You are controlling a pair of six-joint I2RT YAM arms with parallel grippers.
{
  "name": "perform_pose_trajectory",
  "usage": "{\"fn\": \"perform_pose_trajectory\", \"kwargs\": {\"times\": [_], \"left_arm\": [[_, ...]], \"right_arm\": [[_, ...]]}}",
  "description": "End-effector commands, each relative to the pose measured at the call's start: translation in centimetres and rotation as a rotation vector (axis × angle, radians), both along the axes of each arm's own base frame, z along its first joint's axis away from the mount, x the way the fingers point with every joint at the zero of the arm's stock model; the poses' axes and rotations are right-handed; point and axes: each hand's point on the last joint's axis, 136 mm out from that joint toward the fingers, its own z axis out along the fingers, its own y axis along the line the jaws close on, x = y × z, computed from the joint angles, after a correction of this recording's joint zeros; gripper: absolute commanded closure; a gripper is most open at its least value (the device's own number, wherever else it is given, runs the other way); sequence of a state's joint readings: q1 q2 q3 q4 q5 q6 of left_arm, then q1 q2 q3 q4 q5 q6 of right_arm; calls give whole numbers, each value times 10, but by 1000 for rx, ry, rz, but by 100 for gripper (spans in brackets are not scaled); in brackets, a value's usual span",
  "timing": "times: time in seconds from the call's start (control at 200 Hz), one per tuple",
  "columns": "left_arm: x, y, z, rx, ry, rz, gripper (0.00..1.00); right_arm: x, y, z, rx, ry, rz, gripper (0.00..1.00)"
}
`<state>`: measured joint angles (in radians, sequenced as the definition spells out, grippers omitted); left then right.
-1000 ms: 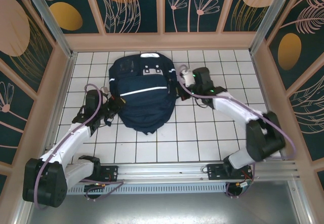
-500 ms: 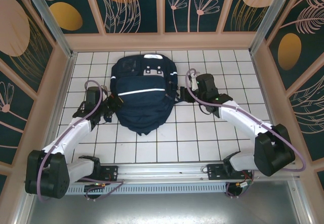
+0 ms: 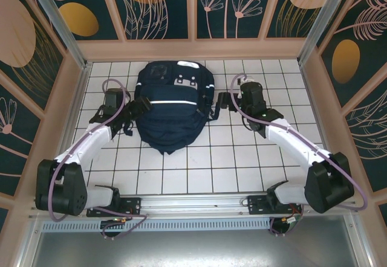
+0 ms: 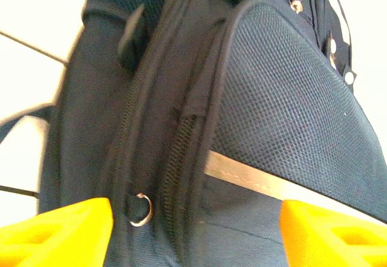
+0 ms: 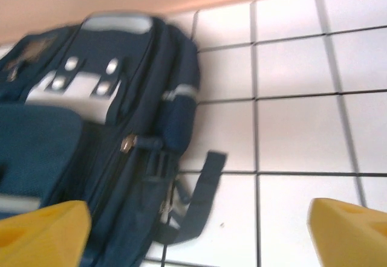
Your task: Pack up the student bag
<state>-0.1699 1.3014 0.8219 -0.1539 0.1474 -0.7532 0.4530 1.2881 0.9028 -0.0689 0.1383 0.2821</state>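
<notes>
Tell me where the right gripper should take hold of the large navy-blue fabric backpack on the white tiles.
Probably the dark strap trailing from the backpack's right side: it lies loose on the tile, thin enough to pinch. Bring the open right gripper in from the right.

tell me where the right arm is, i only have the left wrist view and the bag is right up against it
Observer: The right gripper sits just off the student bag's right side, fingers spread wide with nothing pinched.
Operator: anything loose on that side
Observer: Yes, a dark strap trails from the bag onto the tiled table.
Operator: is the bag upright or lying down
Observer: Lying flat, its white stripe facing up and its top toward the far wall.
</notes>
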Motion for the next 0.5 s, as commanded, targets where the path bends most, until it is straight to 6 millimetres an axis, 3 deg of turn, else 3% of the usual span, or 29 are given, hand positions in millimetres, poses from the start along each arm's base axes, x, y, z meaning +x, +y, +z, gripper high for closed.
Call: {"fn": "perform_pose_trajectory", "kwargs": {"times": [0.0,0.075,0.22,0.365,0.495], "left_arm": [[-2,42,32,177,-66,140,11],[-7,71,47,284,-111,262,2],[-22,125,61,467,-243,512,1],[-34,149,50,619,-309,596,2],[-32,155,28,721,-299,575,1]], "right_arm": [[10,-59,41,-30,-172,-262,1],[11,-94,47,-60,-233,-382,1],[4,-155,44,-101,-329,-565,1],[-10,-191,18,-206,-378,-633,1],[-18,-206,-20,-271,-327,-641,1]]}}
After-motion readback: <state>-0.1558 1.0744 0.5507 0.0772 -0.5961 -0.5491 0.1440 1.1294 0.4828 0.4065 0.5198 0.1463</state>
